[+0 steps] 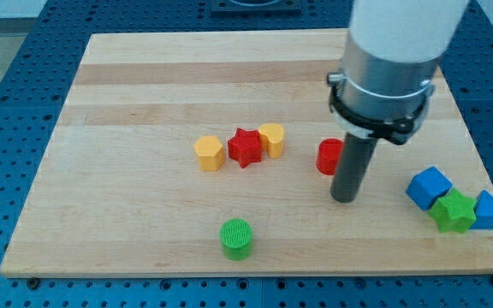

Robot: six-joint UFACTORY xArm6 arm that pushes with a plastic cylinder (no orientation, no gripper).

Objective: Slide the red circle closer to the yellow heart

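- So no jaws on me at all, just a straight dark rod. Nothing to open or close, nothing held, all I do is shove stuff.
- My tip is down on the surface, right-of-centre, a bit nearer the bottom edge than the top.
- The red circle sits right beside the rod, on its left-edge side and slightly toward the top edge. The rod covers part of it, so I honestly can't tell if we're touching or just very close.
- The yellow heart is further toward the left edge and a touch nearer the top, tucked against a red star, with a yellow hexagon-ish block just past that.
- The key bit: circle lies between me and the heart, roughly. My guess is a push toward the left edge, angled slightly up, closes the gap.
- Risk as I see it: I'm a little low on the circle, so it could squirt toward the top edge rather than straight at the heart.
- Off to the side: green circle near the bottom edge, plus blue cube, green star and another blue block clustered by the bottom-right corner. Not in my way.
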